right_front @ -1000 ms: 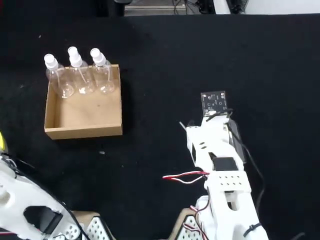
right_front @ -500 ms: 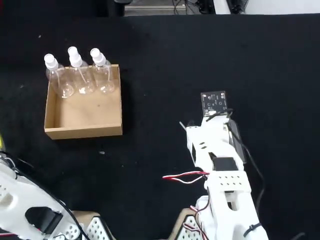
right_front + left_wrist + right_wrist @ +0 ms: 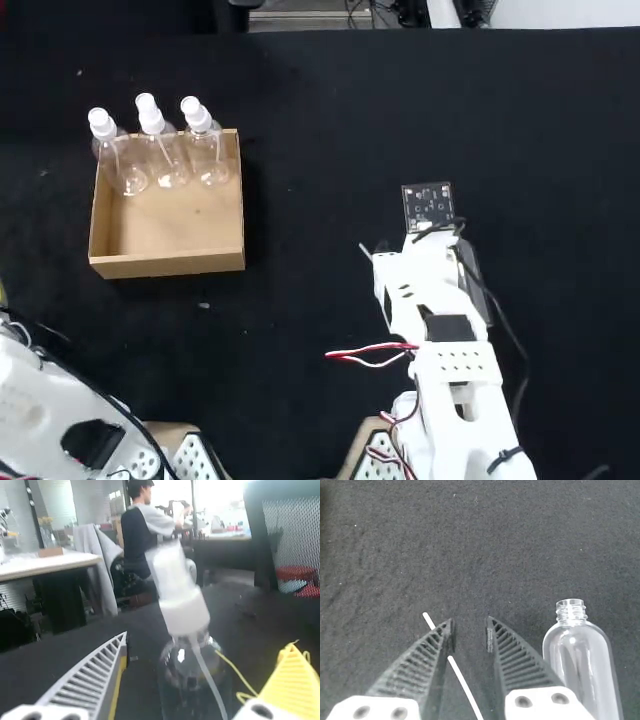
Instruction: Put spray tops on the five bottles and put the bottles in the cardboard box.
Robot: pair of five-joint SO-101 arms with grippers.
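The white left arm [image 3: 40,420] has slid lower, toward the near left corner of the black table [image 3: 320,120]. A clear plastic bottle with a white spray top [image 3: 182,605] is at the left gripper [image 3: 208,640], top up and leaning a bit. I cannot tell if it is squeezed. The right gripper [image 3: 470,627] is a little apart, with nothing in it. Just beside it is a clear open bottle [image 3: 580,650], neck pointing away. The brown cardboard box [image 3: 168,262] near the far left corner holds three capped clear bottles [image 3: 160,165], which lean on its far wall.

No readable text, numbers or signs — nothing legible on bottles [image 3: 168,165] or cardboard box [image 3: 165,263].
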